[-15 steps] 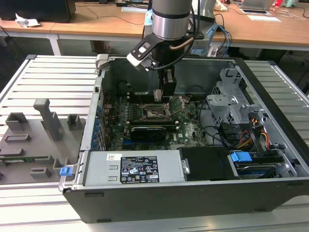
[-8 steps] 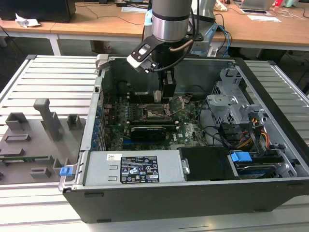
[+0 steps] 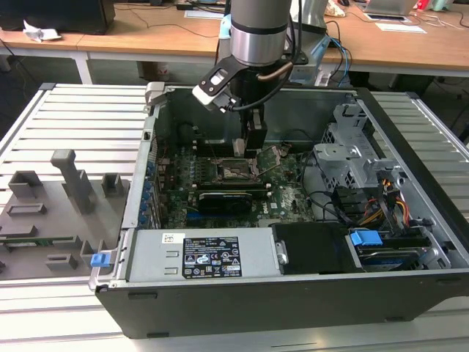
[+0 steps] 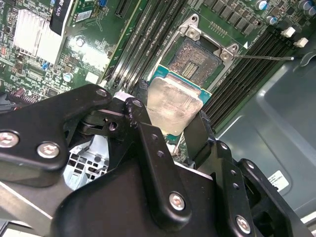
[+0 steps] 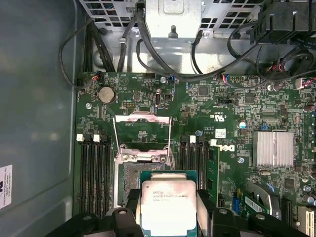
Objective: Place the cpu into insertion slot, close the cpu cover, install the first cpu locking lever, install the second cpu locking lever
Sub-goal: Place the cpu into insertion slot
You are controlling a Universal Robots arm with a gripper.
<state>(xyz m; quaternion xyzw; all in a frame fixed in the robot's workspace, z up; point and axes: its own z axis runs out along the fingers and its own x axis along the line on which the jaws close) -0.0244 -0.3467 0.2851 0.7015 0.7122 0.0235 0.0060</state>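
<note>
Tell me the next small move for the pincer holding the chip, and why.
Probably shift the cpu sideways until it is square over the insertion slot: held in the pincer, it covers only part of the slot, and the cpu cover stands open.

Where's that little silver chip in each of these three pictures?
Second wrist view: the cpu held in the gripper, next to the insertion slot.
First wrist view: same chip, partly in front of the slot.
Exterior view: too small to pick out; look at the gripper's tip, above the slot.
Shared landmark: the insertion slot.
</note>
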